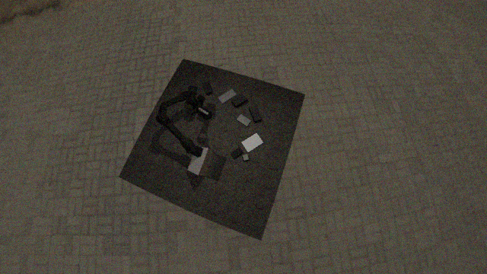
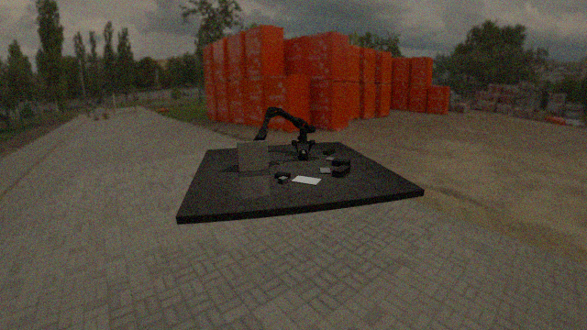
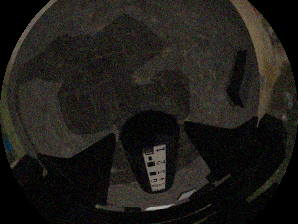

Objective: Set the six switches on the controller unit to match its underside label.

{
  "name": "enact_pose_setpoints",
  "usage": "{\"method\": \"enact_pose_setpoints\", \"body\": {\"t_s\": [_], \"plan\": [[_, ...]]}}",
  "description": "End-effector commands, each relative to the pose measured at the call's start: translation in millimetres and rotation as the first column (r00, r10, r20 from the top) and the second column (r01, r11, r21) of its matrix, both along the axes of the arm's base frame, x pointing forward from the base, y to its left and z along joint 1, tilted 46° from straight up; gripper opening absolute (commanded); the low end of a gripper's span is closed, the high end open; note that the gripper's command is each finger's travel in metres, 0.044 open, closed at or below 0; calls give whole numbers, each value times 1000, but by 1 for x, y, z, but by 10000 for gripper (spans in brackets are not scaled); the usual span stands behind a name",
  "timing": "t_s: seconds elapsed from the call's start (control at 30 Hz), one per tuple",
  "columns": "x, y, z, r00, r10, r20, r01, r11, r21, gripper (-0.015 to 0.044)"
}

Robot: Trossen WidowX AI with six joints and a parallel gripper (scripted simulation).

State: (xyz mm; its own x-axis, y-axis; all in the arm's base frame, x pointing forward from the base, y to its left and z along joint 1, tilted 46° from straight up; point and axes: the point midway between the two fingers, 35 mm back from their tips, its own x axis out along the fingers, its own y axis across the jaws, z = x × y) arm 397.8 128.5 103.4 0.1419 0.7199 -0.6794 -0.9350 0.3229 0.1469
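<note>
The dark controller unit [image 1: 208,115] [image 2: 303,156] [image 3: 131,135] lies on the bench [image 1: 236,198] [image 2: 220,203] with its white label [image 1: 203,111] [image 3: 158,172] facing up towards the wrist camera. The label shows numbers and small squares, some dark; the wrist view is too dark and grainy to read the whole row surely. The rocker switches are hidden. My gripper [image 1: 200,105] [image 2: 303,148] [image 3: 150,131] is open above the unit, fingers apart on either side of it in the wrist view. Nothing is held.
An upright panel [image 1: 197,161] [image 2: 252,157] stands beside the arm's base. A white sheet [image 1: 252,142] [image 2: 306,180], pale plates [image 1: 227,96] [image 1: 243,120] and dark blocks [image 1: 240,100] [image 1: 255,114] [image 1: 207,88] lie around. A dark part [image 1: 237,153] lies beside a small pale block [image 1: 246,157].
</note>
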Motion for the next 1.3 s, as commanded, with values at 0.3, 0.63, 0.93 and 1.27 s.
{"method": "enact_pose_setpoints", "body": {"t_s": [0.3,0.63,0.93,1.27], "plan": [[-1,0,-3,1000,-4,-5,4,1000,-5,326],[-1,-2,-2,1000,-4,-6,4,1000,-5,326],[-2,-6,0,1000,-4,-6,4,1000,-6,336],[-4,-12,3,1000,-4,-6,4,1000,-6,336]]}}
